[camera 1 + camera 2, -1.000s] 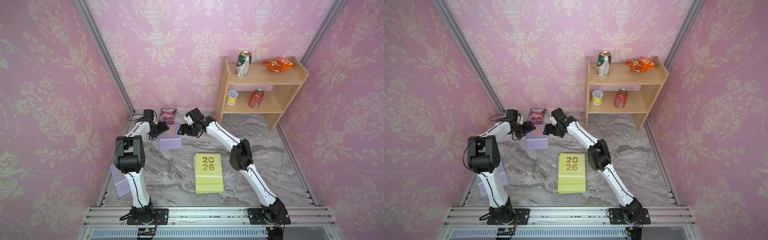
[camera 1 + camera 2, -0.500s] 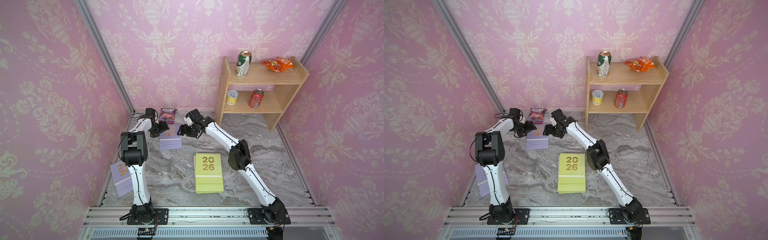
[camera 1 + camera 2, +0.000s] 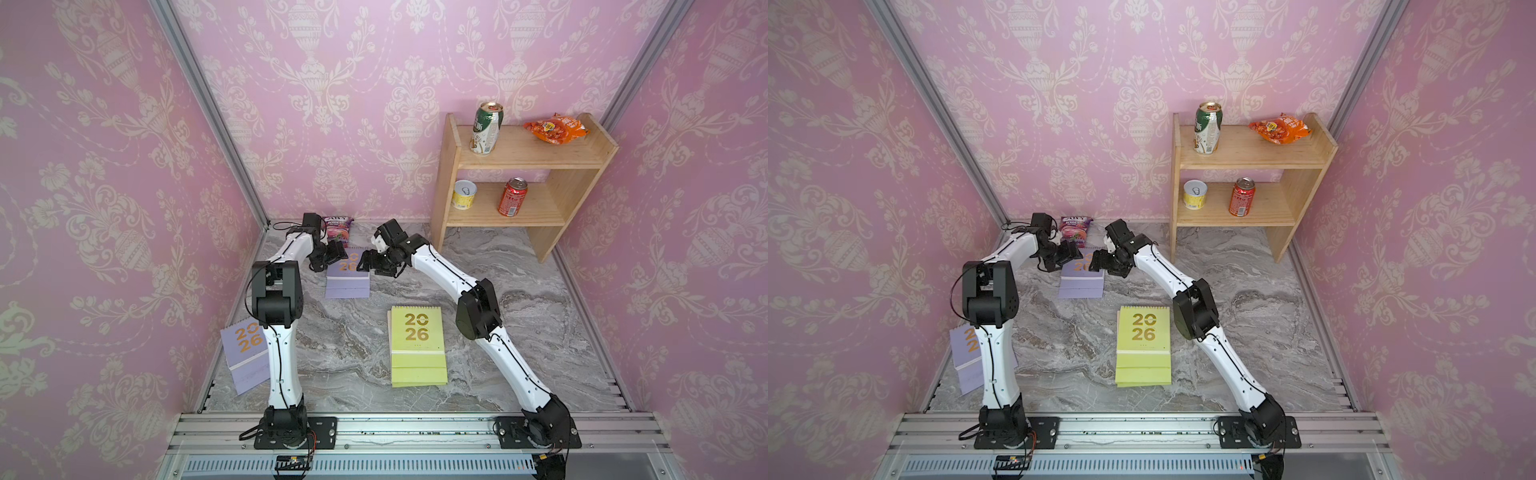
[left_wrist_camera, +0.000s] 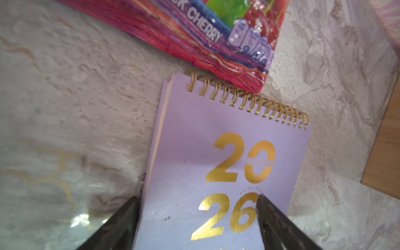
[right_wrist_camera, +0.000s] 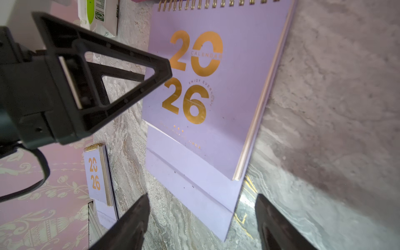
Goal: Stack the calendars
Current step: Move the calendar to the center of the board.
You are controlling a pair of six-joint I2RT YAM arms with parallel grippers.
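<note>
Lilac spiral-bound desk calendar (image 3: pixel 347 278) with gold "2026" lies flat on the grey marble tabletop (image 3: pixel 519 291), just beside the purple snack pouch (image 3: pixel 337 228). Left jaws spread wide across one edge (one finger (image 4: pixel 275 223) over the cover). Right jaws, equally wide, stand over its end away from the pouch, gripping nothing.

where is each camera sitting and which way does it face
Both top views: high at the front, looking down toward the back wall; left arm and right arm show whole.
Left wrist: on that arm, looking down past left end effector at the far lilac calendar and snack pouch.
Right wrist: looks past the right end effector along that calendar; left end effector shows too.
Shared: every view holds that calendar.
</note>
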